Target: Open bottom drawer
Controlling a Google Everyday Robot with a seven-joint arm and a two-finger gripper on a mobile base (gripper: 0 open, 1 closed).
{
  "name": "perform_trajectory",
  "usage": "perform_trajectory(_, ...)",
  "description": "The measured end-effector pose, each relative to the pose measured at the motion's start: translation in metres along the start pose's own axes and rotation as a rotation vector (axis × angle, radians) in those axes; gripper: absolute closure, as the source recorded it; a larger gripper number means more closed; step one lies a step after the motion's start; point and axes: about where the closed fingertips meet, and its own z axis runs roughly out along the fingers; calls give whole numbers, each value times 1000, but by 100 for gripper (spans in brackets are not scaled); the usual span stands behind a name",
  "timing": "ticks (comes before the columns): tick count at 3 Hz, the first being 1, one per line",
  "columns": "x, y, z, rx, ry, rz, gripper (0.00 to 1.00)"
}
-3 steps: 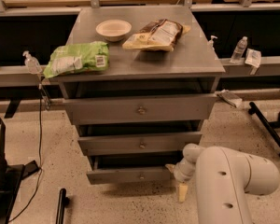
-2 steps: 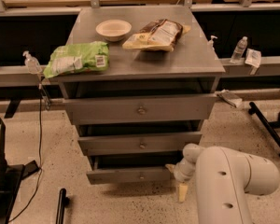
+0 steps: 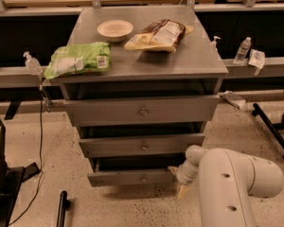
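A grey metal cabinet [image 3: 146,63] holds three drawers, each with a small round knob. The bottom drawer [image 3: 131,177], the narrowest one, sticks out slightly past the cabinet body with a dark gap above it. My gripper [image 3: 178,180] hangs from the white arm [image 3: 232,183] at the drawer front's right end. One tan fingertip [image 3: 173,170] sits by the front's upper right corner and the other [image 3: 182,191] lies lower, near the floor. The fingers stand apart, so the gripper is open. I cannot tell whether they touch the drawer.
The middle drawer [image 3: 143,144] and top drawer [image 3: 143,110] also stand slightly out. On top lie a green bag [image 3: 78,59], a white bowl [image 3: 115,30] and a brown snack bag [image 3: 160,34]. A black stand [image 3: 273,129] is on the floor at right, and black equipment [image 3: 2,183] at left.
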Motion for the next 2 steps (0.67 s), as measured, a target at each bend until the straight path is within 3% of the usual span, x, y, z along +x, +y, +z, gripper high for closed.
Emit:
perform_trajectory(1,-1,0,-2,0,0,0,38)
perform_trajectory(2,-1,0,-2,0,0,0,39)
